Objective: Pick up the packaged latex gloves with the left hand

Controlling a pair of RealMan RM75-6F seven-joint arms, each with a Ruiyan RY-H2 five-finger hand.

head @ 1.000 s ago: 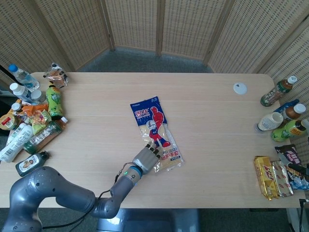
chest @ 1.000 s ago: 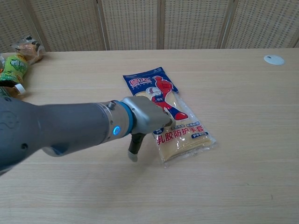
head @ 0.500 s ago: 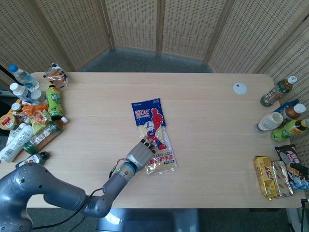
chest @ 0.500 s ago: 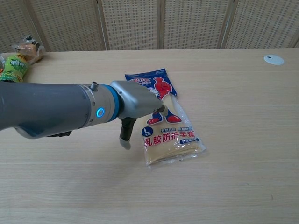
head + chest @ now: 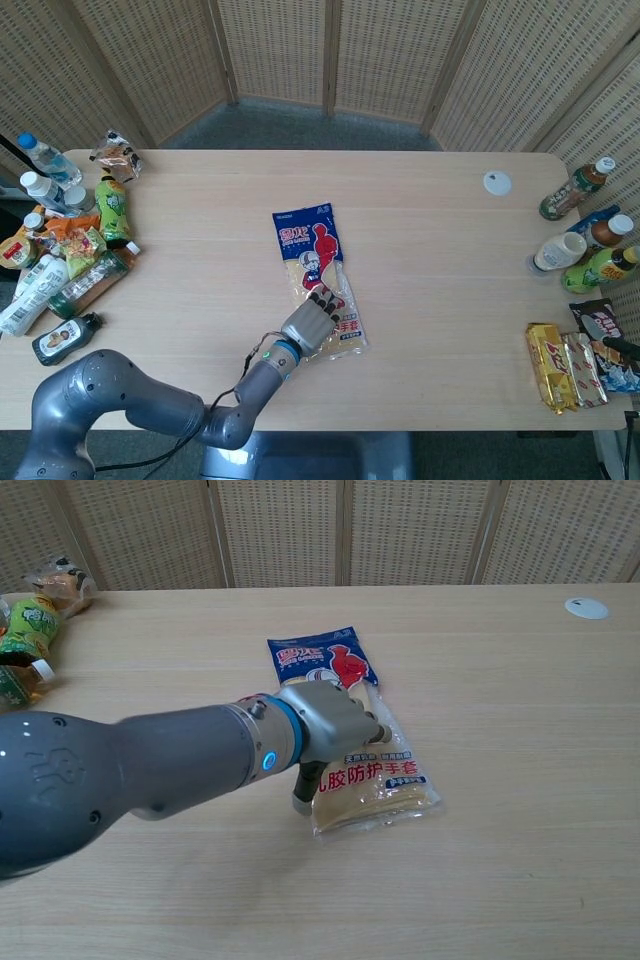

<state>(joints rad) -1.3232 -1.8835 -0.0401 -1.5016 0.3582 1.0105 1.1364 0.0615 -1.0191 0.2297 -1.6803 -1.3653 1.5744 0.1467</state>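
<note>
The packaged latex gloves [image 5: 318, 262] [image 5: 385, 783] lie flat in the middle of the table, blue printed end toward the back and clear end toward the front. My left hand [image 5: 310, 325] [image 5: 330, 725] lies on the package's lower half with its fingers stretched over the top. The thumb [image 5: 303, 800] points down to the table beside the package's left edge. Nothing shows the package lifted or clasped. The hand hides the middle of the package in the chest view. A bit of my right hand appears at the head view's right edge.
Bottles and snack packs [image 5: 70, 250] crowd the table's left edge. More bottles [image 5: 585, 245] stand at the right edge, with wrapped bars [image 5: 565, 365] in front of them. A small white disc [image 5: 497, 182] [image 5: 586, 607] lies at the back right.
Over the second the package slid and turned left under my left hand. Since half a second ago the hand has shifted right, from the package's left edge onto its lower half.
</note>
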